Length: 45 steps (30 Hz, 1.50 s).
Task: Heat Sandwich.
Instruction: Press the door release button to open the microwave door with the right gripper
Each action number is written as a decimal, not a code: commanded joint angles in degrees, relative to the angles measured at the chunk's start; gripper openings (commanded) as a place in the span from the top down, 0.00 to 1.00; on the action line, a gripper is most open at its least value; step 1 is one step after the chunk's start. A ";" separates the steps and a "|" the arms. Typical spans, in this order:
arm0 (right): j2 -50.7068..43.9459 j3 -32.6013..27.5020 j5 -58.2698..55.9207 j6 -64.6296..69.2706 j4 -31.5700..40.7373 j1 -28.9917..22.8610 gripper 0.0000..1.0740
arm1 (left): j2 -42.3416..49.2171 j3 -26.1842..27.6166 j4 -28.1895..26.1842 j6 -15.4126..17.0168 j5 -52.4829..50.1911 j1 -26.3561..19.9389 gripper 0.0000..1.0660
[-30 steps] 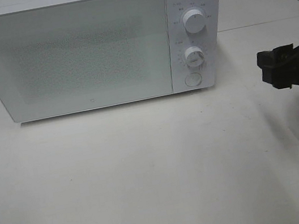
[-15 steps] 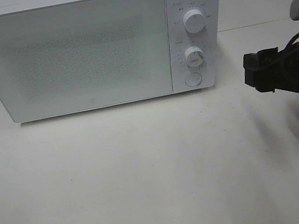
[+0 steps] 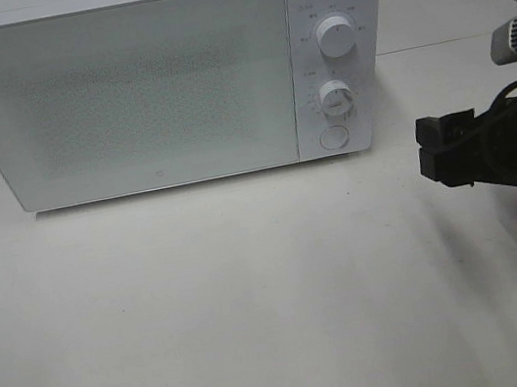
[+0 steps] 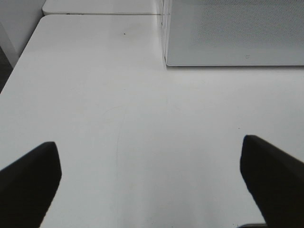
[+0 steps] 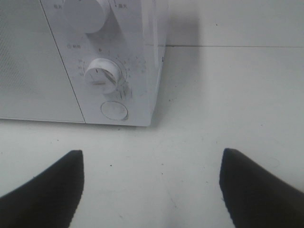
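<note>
R black tool [image 3: 436, 152] spread, empty — nr boxy white microwave [image 3: 141, 84], door shut; L black tool [image 4: 151, 184] spread, empty too.

My right arm [image 3: 512, 136] reaches in roughly level, its jaws spread wide and holding nothing, the dark fingertips [image 5: 45, 192] well apart. My left arm's jaws gape wider still, also empty; only their two black tips [image 4: 28, 185] show, far apart.

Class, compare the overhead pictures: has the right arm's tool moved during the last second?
Yes. The right tool has shifted left, closing the gap to the microwave, and has come slightly nearer the camera.
</note>
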<state>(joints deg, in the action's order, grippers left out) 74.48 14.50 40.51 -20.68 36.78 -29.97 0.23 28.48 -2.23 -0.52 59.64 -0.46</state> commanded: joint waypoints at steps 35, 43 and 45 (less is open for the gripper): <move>-0.29 -1.83 0.63 63.37 -0.06 -0.29 0.39 | 1.49 -0.11 -0.23 -0.06 -0.34 -0.06 0.09; -0.29 -1.83 0.63 78.50 -0.06 -0.29 0.64 | 1.49 -0.11 -0.23 -0.06 -0.34 -0.06 0.09; -0.29 -1.83 0.63 80.73 -0.06 -0.29 0.75 | 1.49 -0.11 -0.23 -0.06 -0.34 -0.06 0.09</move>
<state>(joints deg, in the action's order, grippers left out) 74.48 12.66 41.25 58.84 36.78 -29.97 0.23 28.48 -2.23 -0.52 59.64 -0.46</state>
